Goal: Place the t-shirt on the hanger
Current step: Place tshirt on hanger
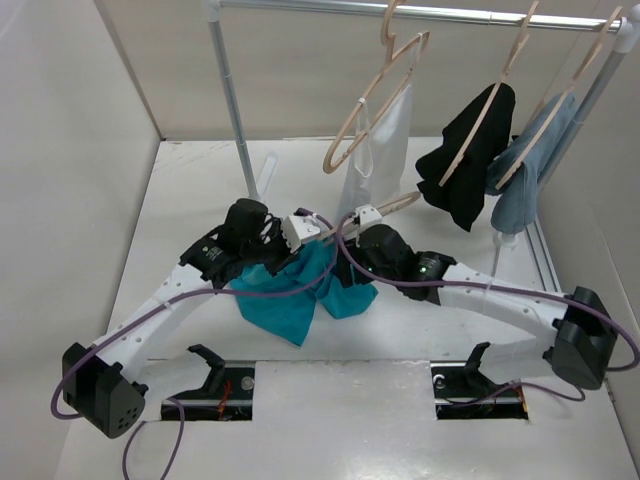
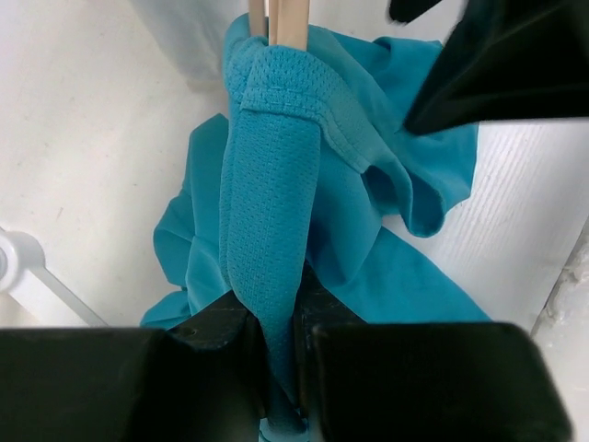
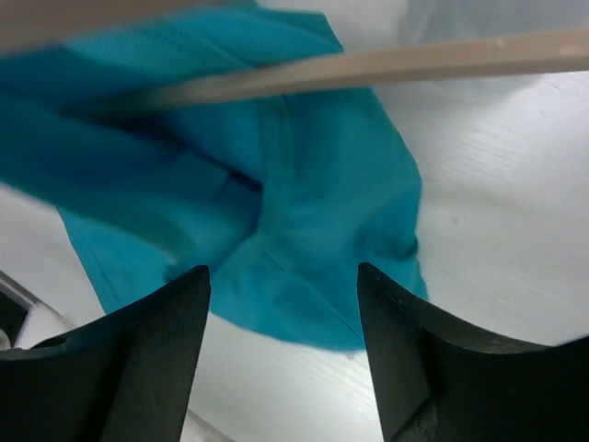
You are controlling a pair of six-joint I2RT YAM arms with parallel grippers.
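Teal t-shirt (image 2: 276, 230) over hanger (image 2: 290, 23), clamped by left pincer (image 2: 281, 341), right pincer (image 3: 281, 272) agape, empty.

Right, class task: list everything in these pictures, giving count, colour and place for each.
Thin short-sleeved t-shirt: one, teal, crumpled mid-table between the arms.
Light-wood hanger: one, pale, threaded into the t-shirt.
Wooden hangers on rail: three, pale, bearing white cloth, black garment, grey-blue cloth.
Metal rail: one, silver, far side.
Table: one, white.
Left gripper: black, shut on the t-shirt.
Right gripper: black, open above the t-shirt.
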